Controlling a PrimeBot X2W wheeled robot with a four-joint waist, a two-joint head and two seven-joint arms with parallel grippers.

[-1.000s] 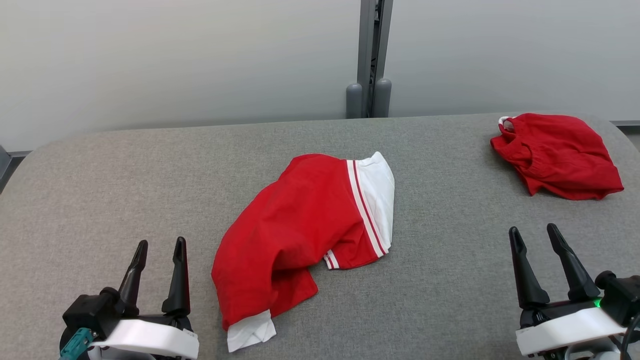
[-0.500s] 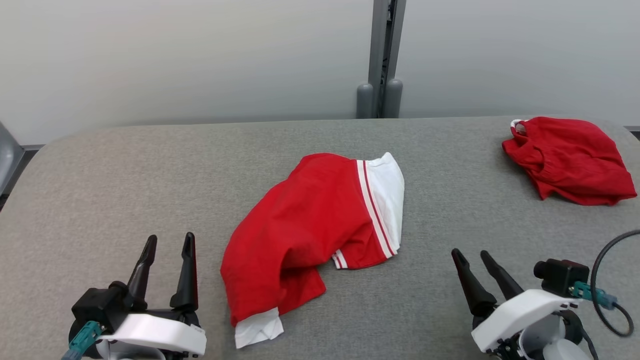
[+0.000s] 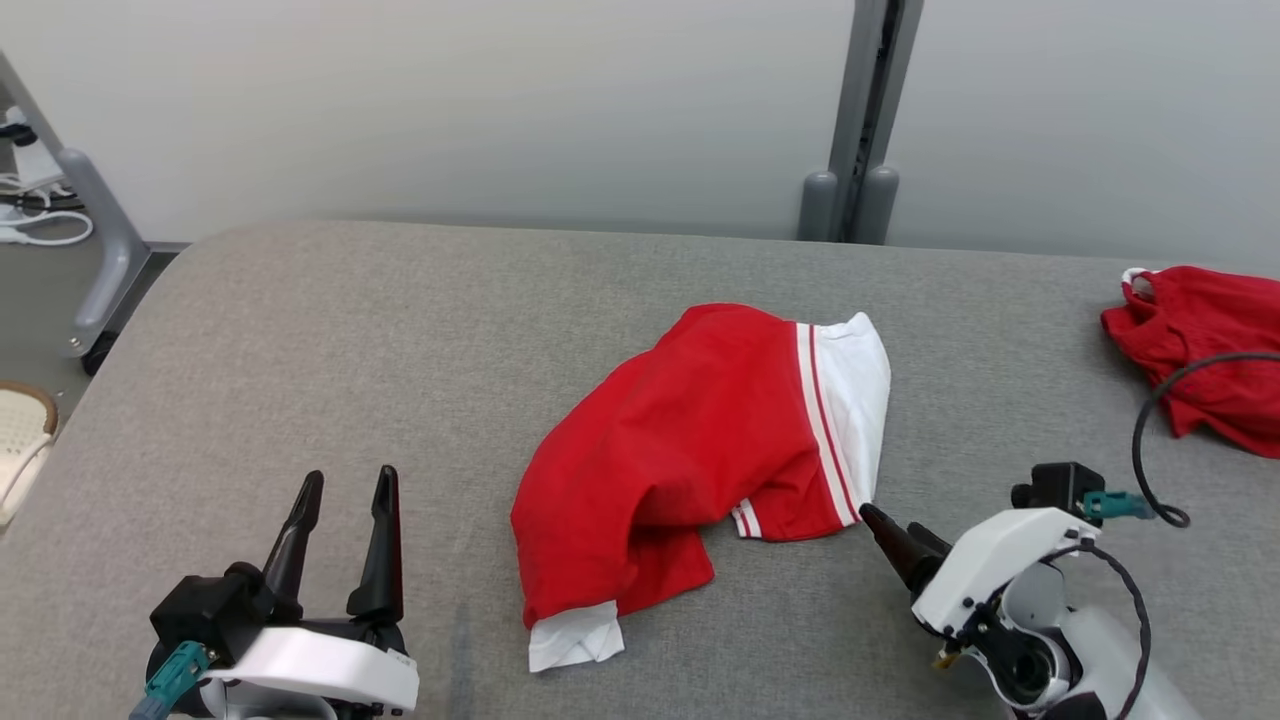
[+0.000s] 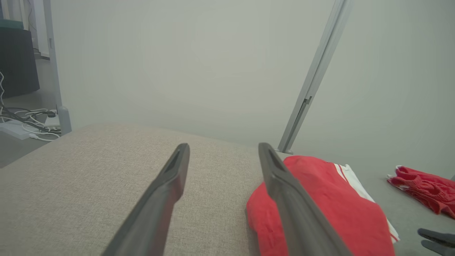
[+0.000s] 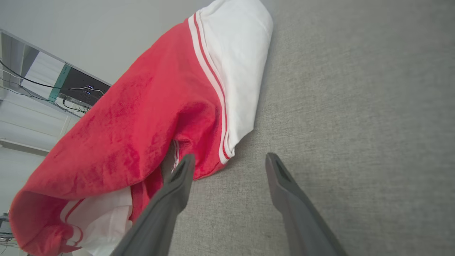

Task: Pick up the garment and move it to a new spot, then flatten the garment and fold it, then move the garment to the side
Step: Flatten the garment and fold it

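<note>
Claws sit nearest, low in the head view. The left claw (image 3: 350, 480) is at the lower left, its fingers spread and pointing up the frame over the bare grey worktop (image 3: 400, 330), holding nothing. The right claw (image 3: 890, 525) is at the lower right, turned inward so its fingers aim up and to the left at the cloth. In the right wrist view those two fingers stand spread and empty: one tip lies at the red hem, touching or just short I cannot tell, and the other is over bare worktop. Just beyond, at the centre of the head view, lies the garment (image 3: 720, 440), red with white bands set off by thin stripes, crumpled and doubled over itself. Its long axis runs from a small white cuff at the lower left to the broad white band at the upper right. The corner below that band is just beside the right claw's tip, so the cloth lies up and left of that claw. The left claw is well apart from the garment, off to the left of the cuff end. By this layout the right arm is much the nearer, and the first pinch probably falls to it at that striped corner. The left would have to cross bare worktop rightward to reach the cuff. Farther off, at the right edge of the frame, a second red cloth (image 3: 1200, 330) lies bunched, well apart from the garment. Past the worktop's far edge a grey post (image 3: 865, 120) rises against a pale wall (image 3: 450, 100).
</note>
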